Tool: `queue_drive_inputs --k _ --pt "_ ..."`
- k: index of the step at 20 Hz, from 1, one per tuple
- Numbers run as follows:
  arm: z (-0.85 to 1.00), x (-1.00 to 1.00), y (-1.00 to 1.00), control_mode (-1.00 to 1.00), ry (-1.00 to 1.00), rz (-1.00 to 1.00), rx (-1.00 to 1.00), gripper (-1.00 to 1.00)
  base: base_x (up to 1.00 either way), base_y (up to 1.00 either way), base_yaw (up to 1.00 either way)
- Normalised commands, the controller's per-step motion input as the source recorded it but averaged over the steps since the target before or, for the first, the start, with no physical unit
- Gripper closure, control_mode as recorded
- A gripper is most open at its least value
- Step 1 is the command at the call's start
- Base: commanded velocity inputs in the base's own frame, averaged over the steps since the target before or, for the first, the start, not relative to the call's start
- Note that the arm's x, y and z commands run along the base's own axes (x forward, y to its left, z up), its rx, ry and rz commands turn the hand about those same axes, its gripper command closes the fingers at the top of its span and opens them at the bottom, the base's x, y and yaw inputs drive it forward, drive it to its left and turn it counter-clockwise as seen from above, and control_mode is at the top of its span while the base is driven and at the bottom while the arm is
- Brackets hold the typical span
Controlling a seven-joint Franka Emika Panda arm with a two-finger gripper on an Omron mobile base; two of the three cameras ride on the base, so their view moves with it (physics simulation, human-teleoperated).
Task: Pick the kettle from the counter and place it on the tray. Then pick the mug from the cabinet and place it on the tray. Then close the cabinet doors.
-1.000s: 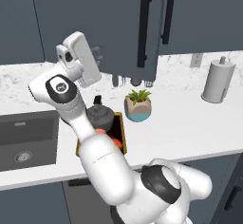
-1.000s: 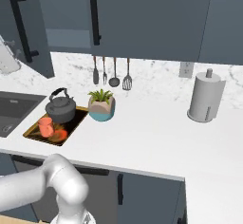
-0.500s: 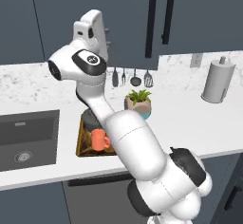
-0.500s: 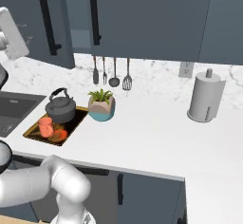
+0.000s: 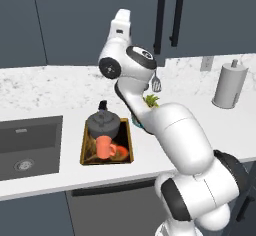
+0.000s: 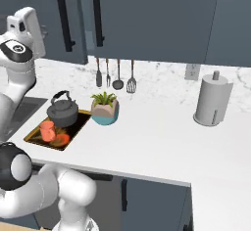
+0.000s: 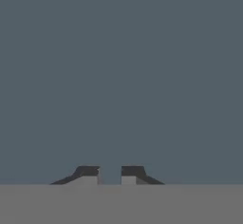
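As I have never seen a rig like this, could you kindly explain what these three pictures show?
A white robot arm stands on a mobile base in a simulated kitchen. Two pictures come from cameras on the base, behind the arm to its left and right. The third looks along the end effector, facing a flat slate-blue cabinet door; its fingertips stand slightly apart with nothing between them. On the white counter lies a tray bearing the dark kettle and the orange mug. Beside it stand a potted plant and a grey cylinder with a knob.
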Motion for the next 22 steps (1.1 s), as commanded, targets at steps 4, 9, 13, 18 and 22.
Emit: queue_drive_inputs --k 4,9,13,18,22 --pt "0.18 0.96 -0.69 -1.00 0.03 0.39 0.13 1.00 0.00 0.00 0.00" --pt "0.14 0.98 -0.57 -1.00 0.14 0.36 0.13 1.00 0.00 0.00 0.00" --pt "0.00 1.00 -0.26 -1.00 0.19 0.29 0.06 1.00 0.00 0.00 0.00" --pt "0.00 0.80 -0.17 -1.00 0.26 0.15 0.02 1.00 0.00 0.00 0.00" --pt "0.01 0.56 -0.11 -1.00 0.35 0.02 0.00 1.00 0.00 0.00 0.00"
